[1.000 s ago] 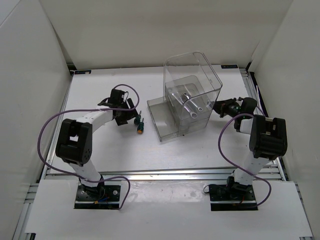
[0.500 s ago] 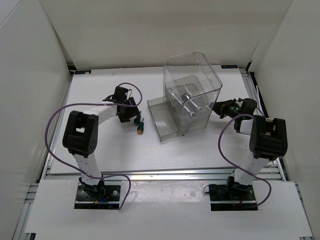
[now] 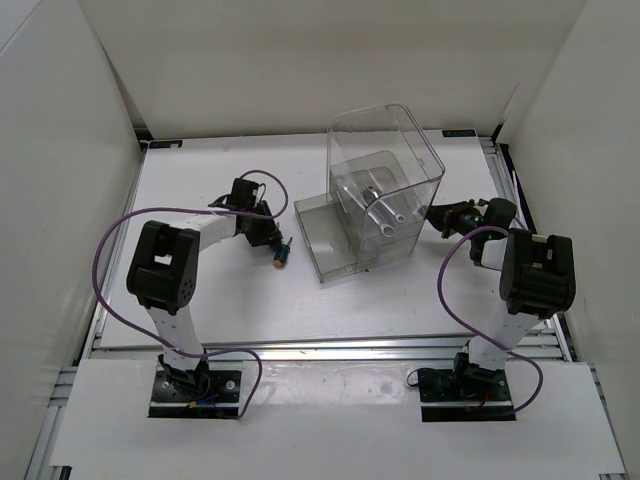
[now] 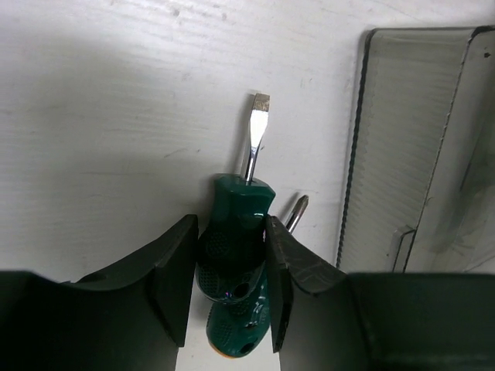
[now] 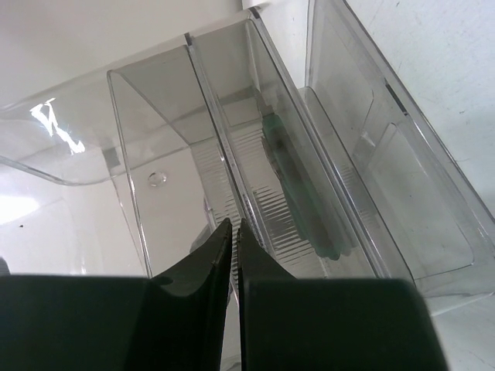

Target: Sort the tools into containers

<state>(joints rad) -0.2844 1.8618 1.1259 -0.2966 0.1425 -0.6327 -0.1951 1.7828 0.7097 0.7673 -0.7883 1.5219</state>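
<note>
Two stubby screwdrivers lie on the table left of the clear bin (image 3: 385, 130). My left gripper (image 3: 268, 236) is low over them. In the left wrist view, my left gripper (image 4: 230, 224) is shut on the handle of the green flat-blade screwdriver (image 4: 236, 209). The orange-ended screwdriver (image 4: 298, 210) lies right beside and partly under it, and also shows in the top view (image 3: 279, 259). Two silver wrenches (image 3: 385, 205) lie inside the bin. My right gripper (image 3: 437, 215) (image 5: 234, 224) is shut and empty against the bin's right side. The dark-green pliers (image 5: 302, 185) show through the bin wall (image 5: 155, 139).
The bin's low front tray (image 3: 322, 235) juts toward the left arm, and its ribbed edge (image 4: 402, 139) shows just right of the screwdrivers. White walls enclose the table on three sides. The left arm's purple cable (image 3: 110, 240) loops beside the arm.
My left gripper has moved right and down from beside the screwdrivers onto the green one. The right arm has barely moved.
</note>
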